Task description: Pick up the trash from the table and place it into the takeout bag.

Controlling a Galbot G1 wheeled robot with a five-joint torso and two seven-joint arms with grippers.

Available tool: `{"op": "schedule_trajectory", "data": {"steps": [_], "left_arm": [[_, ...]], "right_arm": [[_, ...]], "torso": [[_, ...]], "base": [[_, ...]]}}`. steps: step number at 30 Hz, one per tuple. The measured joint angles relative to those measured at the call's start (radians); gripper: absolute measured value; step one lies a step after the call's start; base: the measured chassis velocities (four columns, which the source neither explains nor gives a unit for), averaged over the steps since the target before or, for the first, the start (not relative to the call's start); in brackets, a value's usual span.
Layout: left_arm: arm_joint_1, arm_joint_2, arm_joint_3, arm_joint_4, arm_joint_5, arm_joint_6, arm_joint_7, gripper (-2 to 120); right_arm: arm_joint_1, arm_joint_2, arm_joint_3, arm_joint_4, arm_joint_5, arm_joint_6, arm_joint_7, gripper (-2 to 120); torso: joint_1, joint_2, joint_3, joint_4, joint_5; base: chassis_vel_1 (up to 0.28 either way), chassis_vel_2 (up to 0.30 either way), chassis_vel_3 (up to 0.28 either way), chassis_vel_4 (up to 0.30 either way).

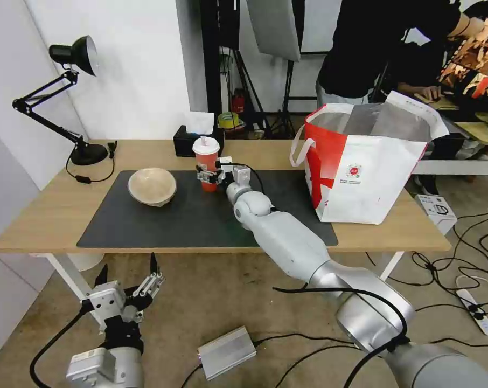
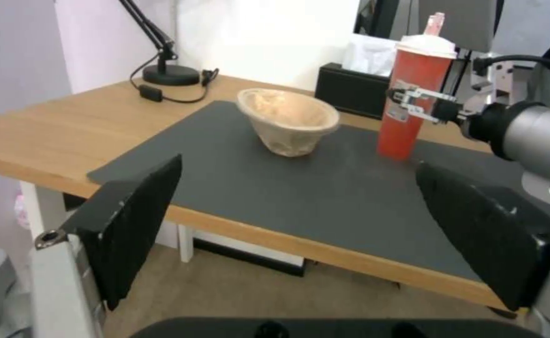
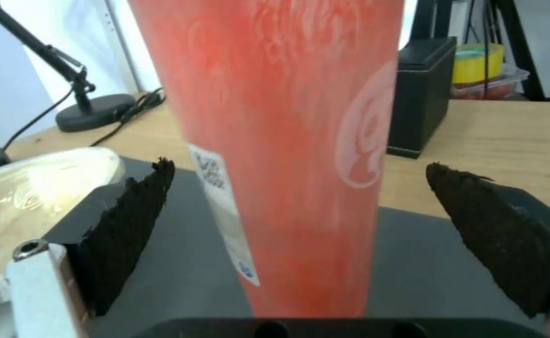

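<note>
A red lidded drink cup (image 1: 206,160) (image 2: 413,94) (image 3: 281,141) stands upright on the dark mat (image 1: 190,221) of the table (image 1: 50,210). My right gripper (image 1: 206,175) (image 3: 294,169) is open around the cup's lower half, with a gap between each finger and the cup wall. A beige paper bowl (image 1: 152,186) (image 2: 287,119) sits on the mat to the cup's left. At the table's right end stands the white and red takeout bag (image 1: 362,172), mouth open. My left gripper (image 1: 128,269) (image 2: 300,164) is held open in front of the table's front edge, above the height of the table top, holding nothing.
A black tissue box (image 1: 193,141) stands just behind the cup. A black desk lamp (image 1: 88,153) and its cord occupy the far left corner. A grey power brick (image 1: 226,353) and cables lie on the floor. A person stands behind the bag.
</note>
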Motion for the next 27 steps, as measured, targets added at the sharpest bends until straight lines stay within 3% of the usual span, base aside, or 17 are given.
{"op": "schedule_trajectory", "data": {"steps": [27], "left_arm": [[-0.029,0.032,0.037,0.031,-0.008,0.000,0.000,100]], "right_arm": [[0.013,0.000,-0.003,-0.060,0.004,0.022,-0.117,100]], "torso": [[0.000,0.000,0.000,0.0000,0.0000]], "base": [[0.000,0.000,0.000,0.000]]}}
